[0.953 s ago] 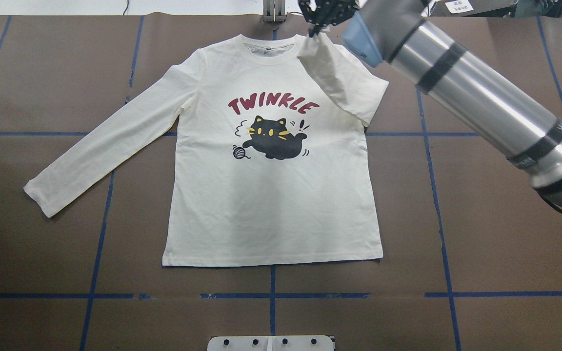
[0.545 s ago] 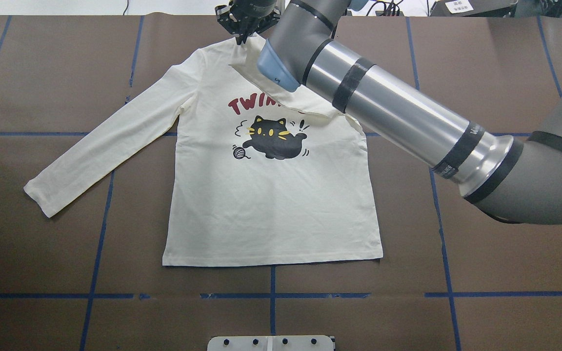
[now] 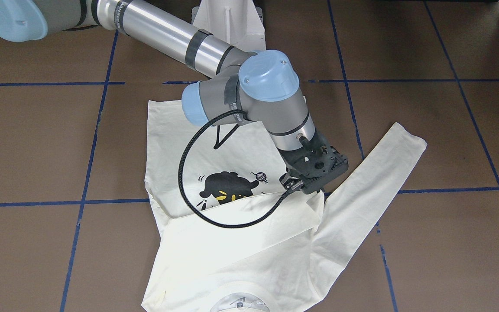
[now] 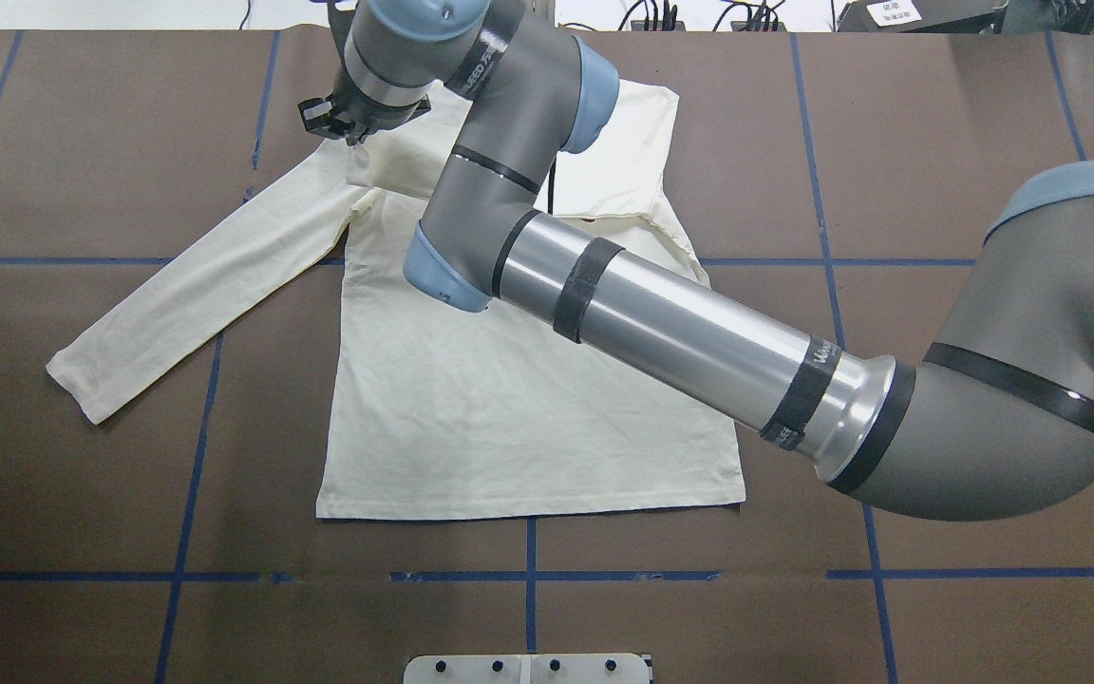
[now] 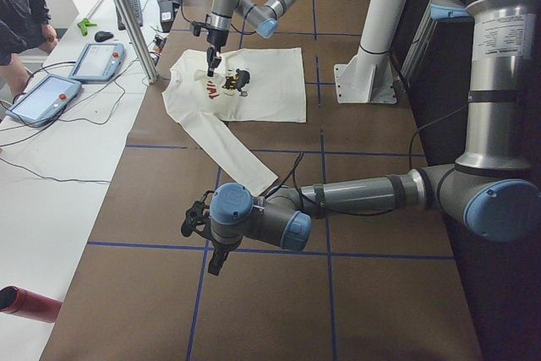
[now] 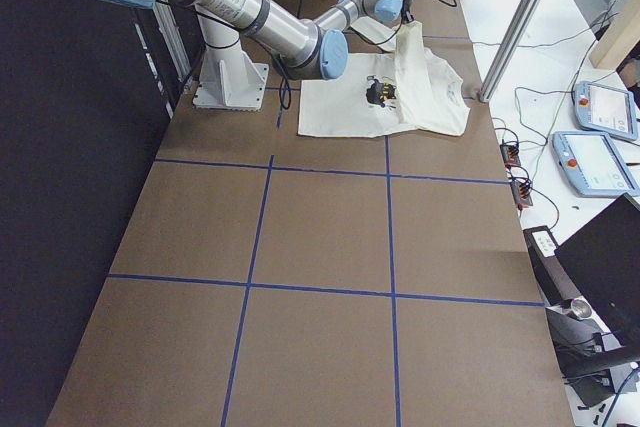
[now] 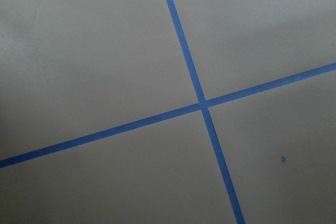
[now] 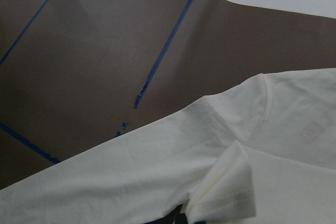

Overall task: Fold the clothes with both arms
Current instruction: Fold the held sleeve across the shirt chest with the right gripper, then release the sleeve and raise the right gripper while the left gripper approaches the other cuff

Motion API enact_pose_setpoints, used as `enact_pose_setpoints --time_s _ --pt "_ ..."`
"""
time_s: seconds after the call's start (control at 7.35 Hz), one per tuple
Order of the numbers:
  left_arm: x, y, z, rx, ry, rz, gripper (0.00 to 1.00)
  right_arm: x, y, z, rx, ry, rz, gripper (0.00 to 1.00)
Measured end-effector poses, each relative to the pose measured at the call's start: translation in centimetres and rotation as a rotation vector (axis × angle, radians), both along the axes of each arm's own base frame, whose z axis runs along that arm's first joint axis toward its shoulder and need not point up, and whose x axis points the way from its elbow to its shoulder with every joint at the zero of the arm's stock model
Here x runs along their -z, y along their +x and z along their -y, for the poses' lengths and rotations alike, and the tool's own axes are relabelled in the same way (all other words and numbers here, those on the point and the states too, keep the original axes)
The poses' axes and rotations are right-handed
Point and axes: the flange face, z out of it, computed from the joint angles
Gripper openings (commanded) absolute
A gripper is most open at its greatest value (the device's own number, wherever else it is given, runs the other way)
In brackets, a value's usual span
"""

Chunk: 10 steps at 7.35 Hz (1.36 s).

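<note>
Your right gripper [image 3: 314, 190] is pinched closed on the cuff [image 8: 231, 182] of the shirt's right sleeve [image 3: 232, 229]. It sits on the side of the shirt [image 4: 509, 427] away from the pedestal [image 3: 232, 21], over the shoulder where the left sleeve [image 4: 196, 285] starts. The right sleeve lies drawn across the chest and covers the lettering. The cat print [image 3: 228, 186] shows just on the pedestal side of that fold. The shirt lies flat on the table [image 4: 82, 142] straight out from the pedestal, print side up, hem nearest it and collar farthest. The left sleeve is spread out, angling back toward the pedestal's side. Your left gripper [image 5: 211, 261] hangs over the table past that sleeve's end; you cannot tell whether it is open or closed. Its wrist camera sees only a cross of blue tape [image 7: 203, 103].
</note>
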Motion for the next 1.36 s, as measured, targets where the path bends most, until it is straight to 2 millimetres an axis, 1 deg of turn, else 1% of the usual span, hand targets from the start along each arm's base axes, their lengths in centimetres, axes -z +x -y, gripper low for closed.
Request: enact_pose_setpoints --time_s 0.14,0.27,0.41,0.54,0.68,0.82,0.95,1.09,1.23,1.36 --pt "0.0 0.0 0.2 0.003 -0.002 -0.001 1.0 0.1 -1.2 -1.3 -0.012 0.004 0.014 1.0" --pt "0.1 0.0 0.4 0.007 -0.004 -0.001 1.0 -0.1 -1.9 -1.9 -0.022 -0.012 0.016 1.0" --pt "0.3 0.0 0.6 0.01 -0.003 -0.002 1.0 -0.2 -2.0 -2.0 -0.03 -0.046 -0.005 1.0" --pt "0.7 0.1 0.9 0.035 -0.012 -0.01 1.0 -0.3 -1.5 -1.8 -0.043 -0.097 -0.054 1.0" --pt "1.8 1.2 1.4 0.098 -0.039 -0.035 1.0 -1.0 0.4 -1.2 -0.062 -0.157 -0.128 1.0" --pt "2.9 3.7 1.8 0.168 -0.075 -0.081 1.0 -3.4 3.3 -0.3 -0.071 -0.219 -0.197 1.0" --pt "4.2 7.0 1.6 0.232 -0.123 -0.13 1.0 -6.9 6.8 1.3 -0.062 -0.291 -0.238 1.0" --pt "6.0 10.7 0.5 0.297 -0.183 -0.165 1.0 -11.4 11.2 3.0 -0.052 -0.364 -0.254 1.0" --pt "8.4 14.7 -1.6 0.352 -0.248 -0.193 1.0 -16.7 15.8 3.9 -0.039 -0.403 -0.27 1.0" --pt "10.8 18.8 -4.0 0.391 -0.306 -0.206 1.0 -21.3 19.9 4.5 -0.019 -0.407 -0.295 1.0"
